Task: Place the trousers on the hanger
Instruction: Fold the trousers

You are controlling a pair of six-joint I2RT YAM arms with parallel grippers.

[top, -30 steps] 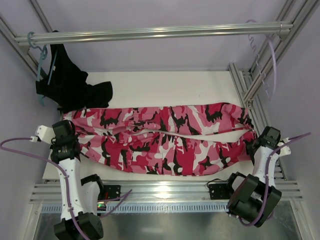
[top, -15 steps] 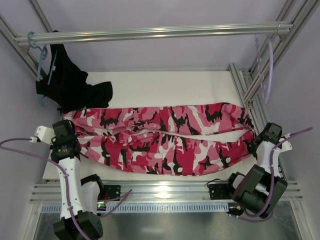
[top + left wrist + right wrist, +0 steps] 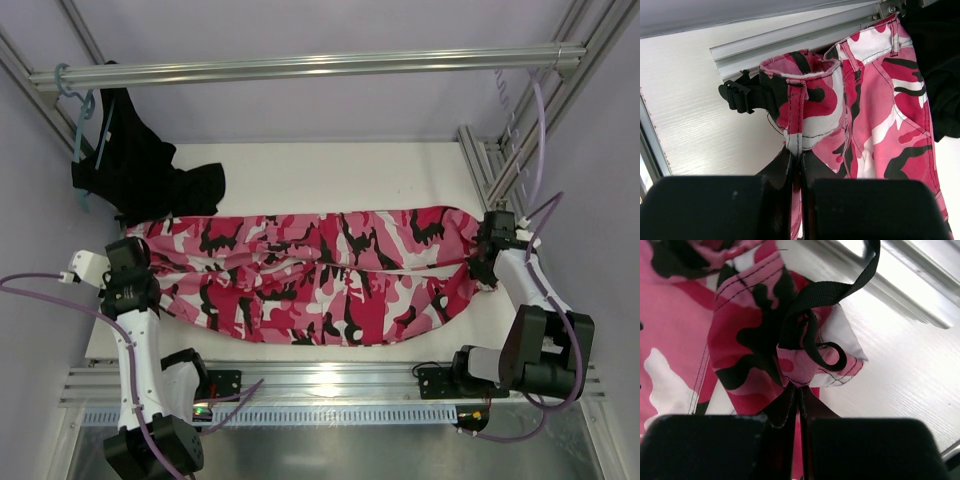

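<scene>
The trousers (image 3: pixel 320 275) lie spread left to right across the white table, pink, crimson, white and black camouflage. My left gripper (image 3: pixel 131 278) is shut on the waistband end (image 3: pixel 805 100), the cloth pinched between its fingertips (image 3: pixel 785 165). Over at the leg ends, my right gripper (image 3: pixel 489 258) is shut on a bunched hem (image 3: pixel 815 367) with a black strap loop (image 3: pixel 815 315) on it. The hanger (image 3: pixel 541 125), thin and pale lilac, hangs from the rail at the far right, above and behind the right gripper.
A black garment (image 3: pixel 140 170) on a teal hanger (image 3: pixel 80 120) hangs from the metal rail (image 3: pixel 300 66) at the back left, touching the trousers' waist. Aluminium frame posts (image 3: pixel 490 170) stand at the right. A black buckle strap (image 3: pixel 742 97) lies by the table's edge rail.
My right gripper has closed on the leg hem and moved back and inward from the front right, dragging the lower leg end with it. The left gripper has kept its hold.
</scene>
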